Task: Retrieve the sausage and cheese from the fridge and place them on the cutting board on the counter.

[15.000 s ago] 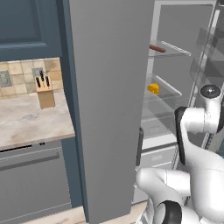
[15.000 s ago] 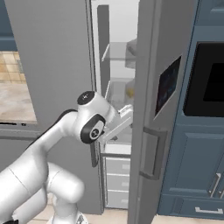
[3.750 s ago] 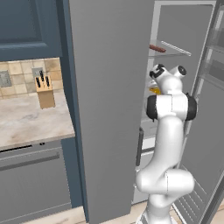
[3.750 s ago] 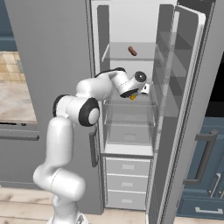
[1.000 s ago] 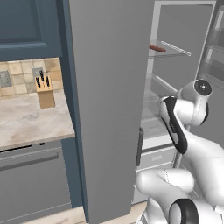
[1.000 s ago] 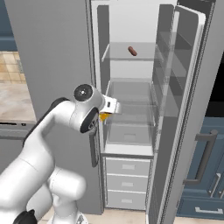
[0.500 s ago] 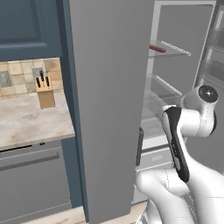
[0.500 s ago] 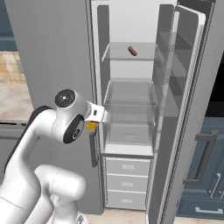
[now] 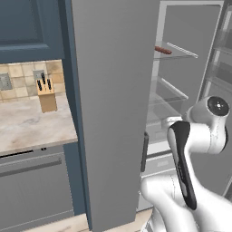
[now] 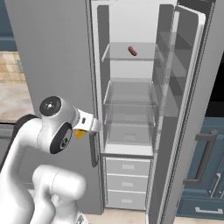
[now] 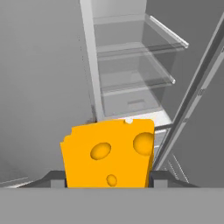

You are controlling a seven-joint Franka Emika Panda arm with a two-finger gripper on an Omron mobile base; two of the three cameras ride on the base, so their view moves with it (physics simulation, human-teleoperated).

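Orange holed cheese (image 11: pixel 109 155) in pincer (image 11: pixel 107 181)

We see dark blue cabinets (image 10: pixel 205 175) with silver handles, a tan tiled wall (image 9: pixel 27 79) behind a wooden knife block (image 9: pixel 46 96), and pale wooden floor (image 9: pixel 59 224) below.

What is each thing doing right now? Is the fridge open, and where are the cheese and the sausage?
fridge: right door open, left door shut.
cheese: held in the gripper, out of the fridge.
gripper: shut on the cheese.
sausage: lying on the top glass shelf in the fridge.
fridge drawers: shut.
knife block: upright on the counter, knives in it.
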